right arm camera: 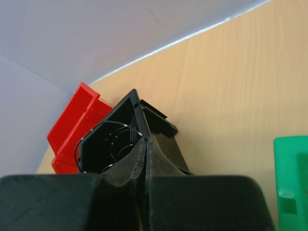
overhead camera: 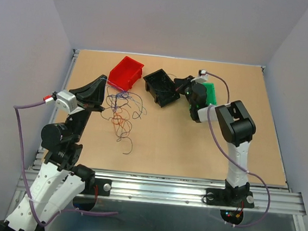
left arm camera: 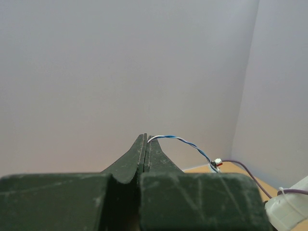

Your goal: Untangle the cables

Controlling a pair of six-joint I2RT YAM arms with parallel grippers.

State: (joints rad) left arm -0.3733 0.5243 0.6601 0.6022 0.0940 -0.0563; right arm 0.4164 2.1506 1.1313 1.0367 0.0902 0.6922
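The cables [overhead camera: 122, 111] lie as a loose tangle of thin red, blue, purple, orange and black strands on the wooden table, in front of the red bin [overhead camera: 126, 72]. My left gripper [overhead camera: 104, 91] is raised at the tangle's left edge. In the left wrist view it [left arm camera: 146, 137] is shut on a blue and white twisted wire [left arm camera: 185, 141] that arcs right and down. My right gripper [overhead camera: 180, 85] is at the right rim of the black bin [overhead camera: 161, 86]. In the right wrist view it [right arm camera: 147, 137] is shut on a black wire [right arm camera: 103, 126] that loops into the black bin [right arm camera: 161, 126].
A green bin [overhead camera: 211, 92] sits under the right wrist and also shows in the right wrist view [right arm camera: 291, 178]. The red bin [right arm camera: 72, 127] lies just left of the black one. Grey walls enclose the table [overhead camera: 194, 147] on three sides.
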